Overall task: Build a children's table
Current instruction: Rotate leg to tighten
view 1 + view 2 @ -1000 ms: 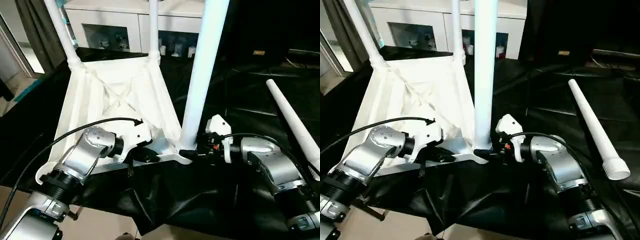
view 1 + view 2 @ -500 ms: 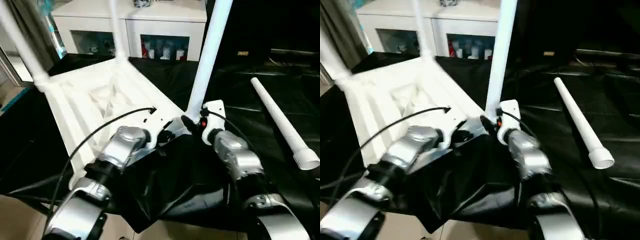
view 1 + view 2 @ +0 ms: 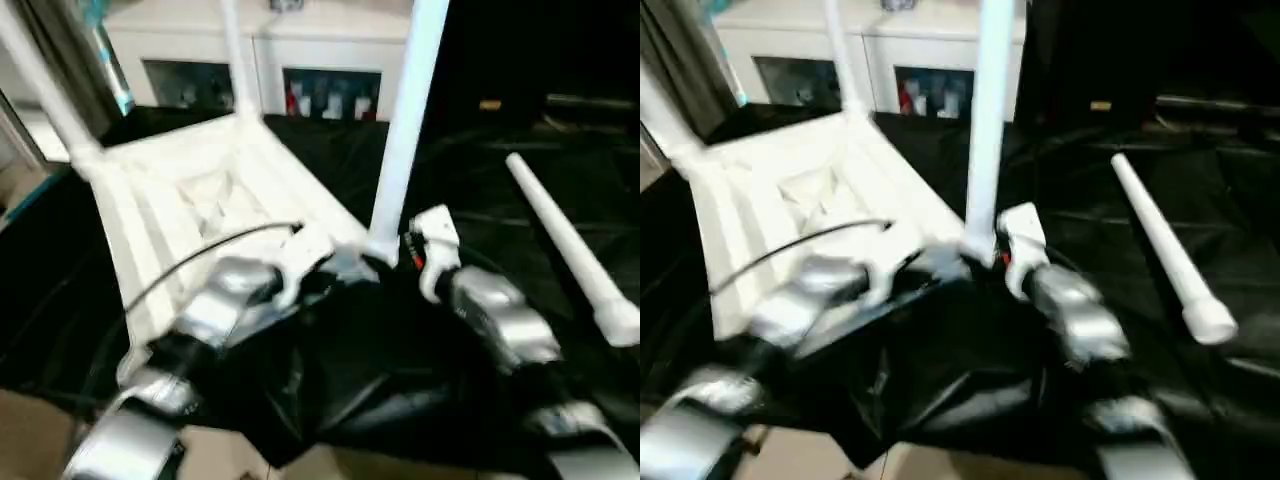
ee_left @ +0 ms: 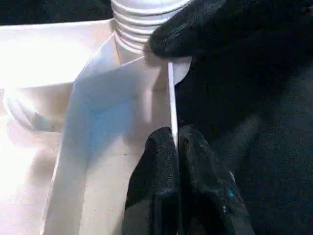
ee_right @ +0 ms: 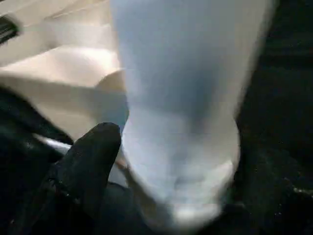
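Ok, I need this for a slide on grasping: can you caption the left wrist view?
Left gripper pinching the thin edge of the upturned children's table beside a threaded leg.

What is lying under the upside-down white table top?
A black sheet covers the surface beneath the table top and spreads out around it. What lies below the sheet is hidden.

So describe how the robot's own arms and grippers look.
Both forearms are rounded silver metal casings with white housings toward the wrists. A thin black cable arcs over the left arm. The right wrist has a small red mark. Gripper fingers are rounded and matte black.
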